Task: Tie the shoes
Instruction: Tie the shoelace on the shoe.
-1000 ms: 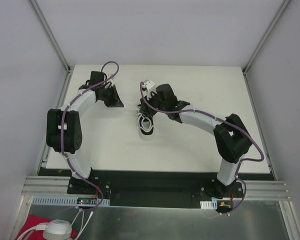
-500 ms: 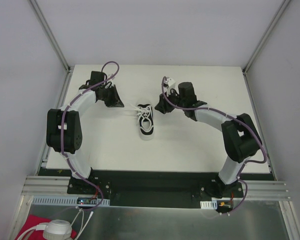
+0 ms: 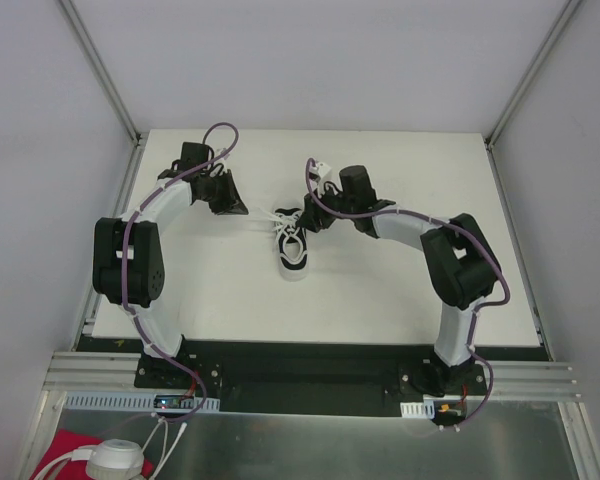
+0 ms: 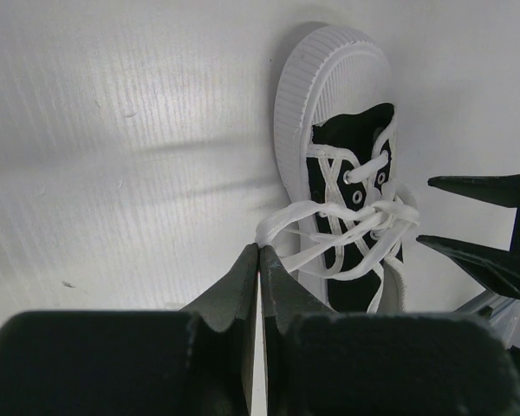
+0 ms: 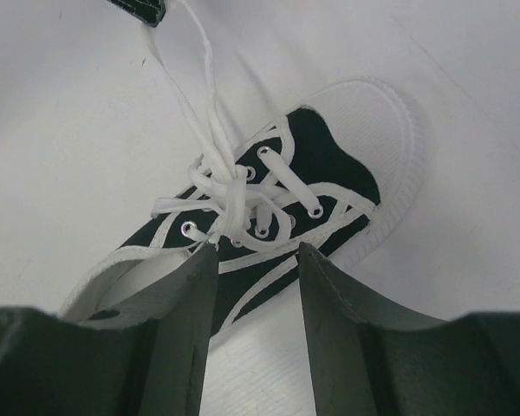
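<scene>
Two-arm check. Found left end effector [image 4: 257, 253] pinched tight on white lace [image 4: 282, 224]; found right end effector [image 5: 256, 256] parted, empty, above sneaker [image 5: 325, 160].

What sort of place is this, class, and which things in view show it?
Probably a robotics lab test cell: a white table walled by plain panels, a left arm and right arm bolted at its near edge, and one small sneaker as practice object.

Bare tabletop [image 3: 410, 285] near and right of the sneaker [image 3: 294, 255], lace [image 3: 264, 218] stretched from the clamped left gripper [image 3: 242, 210] barring its left, spread-jawed right gripper [image 3: 308, 222] crowding its far end
</scene>
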Controlling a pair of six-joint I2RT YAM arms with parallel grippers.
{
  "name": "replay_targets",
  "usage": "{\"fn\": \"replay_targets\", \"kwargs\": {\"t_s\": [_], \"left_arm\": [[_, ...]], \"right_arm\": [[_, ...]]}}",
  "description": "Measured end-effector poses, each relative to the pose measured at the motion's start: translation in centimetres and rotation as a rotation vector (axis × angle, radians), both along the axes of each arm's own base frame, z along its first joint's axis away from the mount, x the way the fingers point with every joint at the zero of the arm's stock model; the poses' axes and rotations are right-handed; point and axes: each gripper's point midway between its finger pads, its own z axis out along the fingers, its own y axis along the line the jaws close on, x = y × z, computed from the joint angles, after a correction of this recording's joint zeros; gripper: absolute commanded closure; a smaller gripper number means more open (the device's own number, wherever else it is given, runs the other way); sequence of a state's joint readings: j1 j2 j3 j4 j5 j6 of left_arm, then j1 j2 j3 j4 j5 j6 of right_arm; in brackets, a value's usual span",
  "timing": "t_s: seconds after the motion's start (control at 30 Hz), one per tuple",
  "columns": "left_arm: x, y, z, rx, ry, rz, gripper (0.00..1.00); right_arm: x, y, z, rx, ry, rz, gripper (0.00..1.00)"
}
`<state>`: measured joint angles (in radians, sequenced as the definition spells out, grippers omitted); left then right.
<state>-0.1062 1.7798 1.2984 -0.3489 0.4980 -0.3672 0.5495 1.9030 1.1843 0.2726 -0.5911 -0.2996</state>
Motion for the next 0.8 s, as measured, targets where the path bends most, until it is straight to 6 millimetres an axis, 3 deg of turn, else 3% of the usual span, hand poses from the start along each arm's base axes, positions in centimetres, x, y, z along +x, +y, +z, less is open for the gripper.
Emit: {"fn": "replay_targets", "kwargs": {"t_s": [0.1, 0.53, 0.8], "left_arm": [[0.0, 0.0, 0.0, 0.000, 0.000, 0.000, 1.00], [0.0, 0.0, 0.0, 0.000, 0.000, 0.000, 1.00], [0.0, 0.0, 0.0, 0.000, 0.000, 0.000, 1.00]], "right_arm": [[0.5, 0.3, 0.3, 0.006, -0.009, 0.000, 0.61], [0.9, 0.6, -0.8, -0.002, 0.012, 0.001, 0.63], [0.7, 0.7, -0.8, 0.008, 0.028, 0.005, 0.54]]}}
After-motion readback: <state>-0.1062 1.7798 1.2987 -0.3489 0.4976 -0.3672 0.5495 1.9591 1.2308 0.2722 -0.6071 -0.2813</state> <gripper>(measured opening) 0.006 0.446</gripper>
